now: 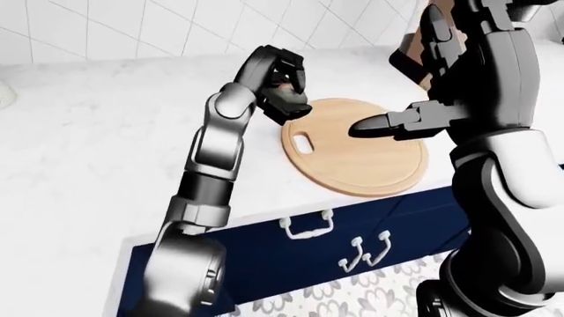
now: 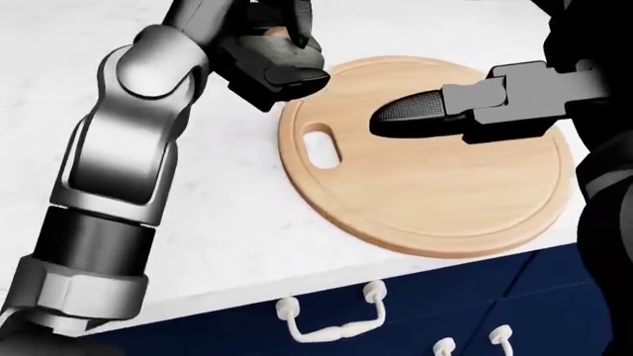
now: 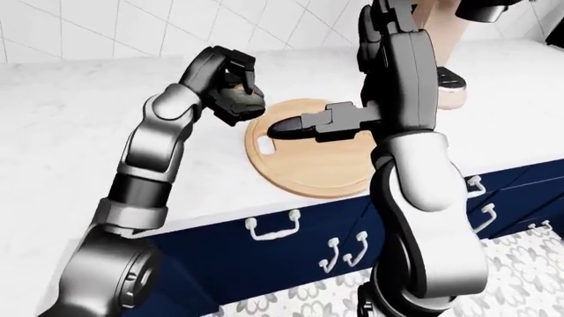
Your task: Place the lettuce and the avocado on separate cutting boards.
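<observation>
My left hand (image 2: 282, 59) hovers at the top-left rim of the round wooden cutting board (image 2: 445, 193), its fingers shut round the avocado (image 2: 280, 33), of which the grey-green skin and a brownish bit show. The board has a slot handle on its left side and lies near the counter's edge. My right hand (image 2: 421, 115) stands open over the board's upper middle, one dark finger pointing left toward the left hand. No lettuce shows in any view.
The white marble counter (image 2: 228, 208) runs left from the board, backed by a white tile wall (image 1: 132, 26). Navy drawers with white handles (image 2: 332, 319) sit below the edge. A pale thing with a dark top (image 3: 447, 86) lies right of my right arm.
</observation>
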